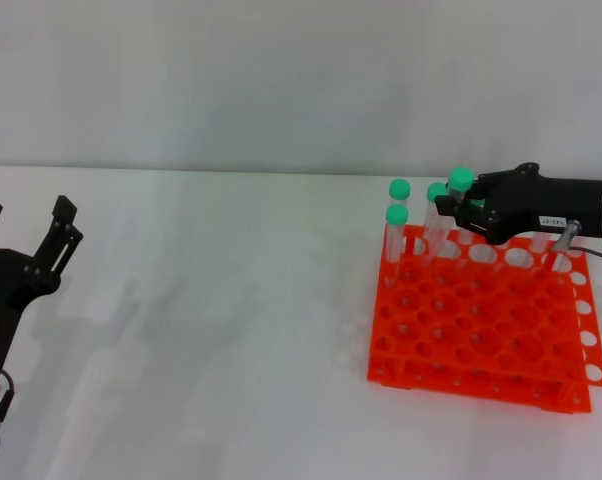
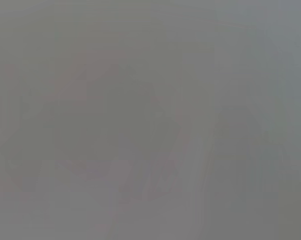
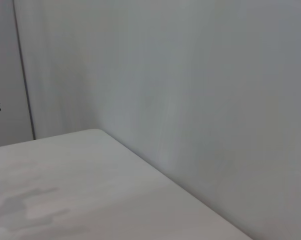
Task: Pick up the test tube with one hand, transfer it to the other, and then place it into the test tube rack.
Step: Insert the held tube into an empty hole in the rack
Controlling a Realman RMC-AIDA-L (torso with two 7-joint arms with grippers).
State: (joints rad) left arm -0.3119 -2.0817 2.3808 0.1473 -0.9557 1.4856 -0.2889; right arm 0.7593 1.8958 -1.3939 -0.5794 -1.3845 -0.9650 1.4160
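Observation:
In the head view the orange-red test tube rack (image 1: 481,330) stands on the white table at the right. Three green-capped tubes (image 1: 396,214) stand upright in its back-left holes. My right gripper (image 1: 453,205), black with a small white label, reaches in from the right over the rack's back row. It is shut on the test tube (image 1: 461,179), whose green cap sticks up just above the fingers, with the tube upright over the back holes. My left gripper (image 1: 26,215) is at the far left above the table, open and empty. Neither wrist view shows a tube or the rack.
A grey cable connector shows over the rack's back-right holes, under the right wrist. The white table (image 1: 211,330) runs between the two arms, with a pale wall behind. The right wrist view shows the table edge (image 3: 140,155) and the wall.

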